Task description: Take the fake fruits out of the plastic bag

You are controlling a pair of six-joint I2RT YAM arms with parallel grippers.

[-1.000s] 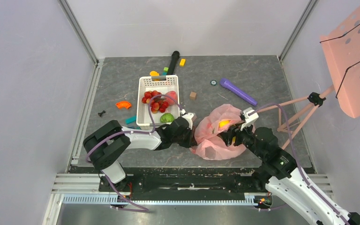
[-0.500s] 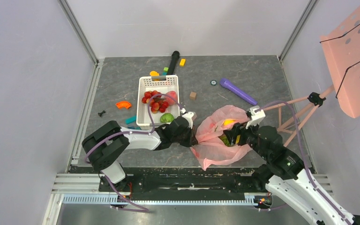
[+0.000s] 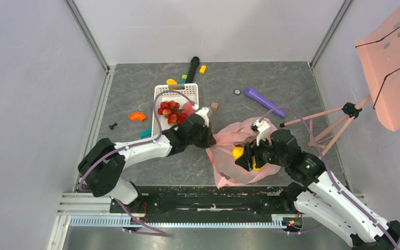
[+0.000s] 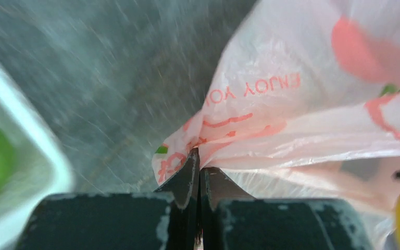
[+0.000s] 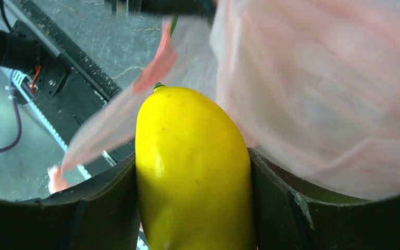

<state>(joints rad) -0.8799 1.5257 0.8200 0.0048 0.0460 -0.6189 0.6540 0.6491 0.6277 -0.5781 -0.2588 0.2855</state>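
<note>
Inspector: Your left claw (image 4: pixel 198 156) is clamped shut on the edge of the pink plastic bag (image 3: pixel 229 138), at its 9 o'clock side. Your right claw (image 3: pixel 246 159) grips the yellow fruit (image 5: pixel 190 156) amid the folds, 4 o'clock from the white basket (image 3: pixel 157 99).
Operator: Risk?
Inspector: Film clinging to the fruit may drag along. If the thin edge slips your pinch, the whole sack lifts too.

Your top view looks down from above the near edge over the whole table (image 3: pixel 291 83). Your left wrist view faces right, tight on the plastic bag (image 4: pixel 312 104); your right wrist view faces left, tighter still on the yellow fruit (image 5: pixel 192 166). All three share the bag.
</note>
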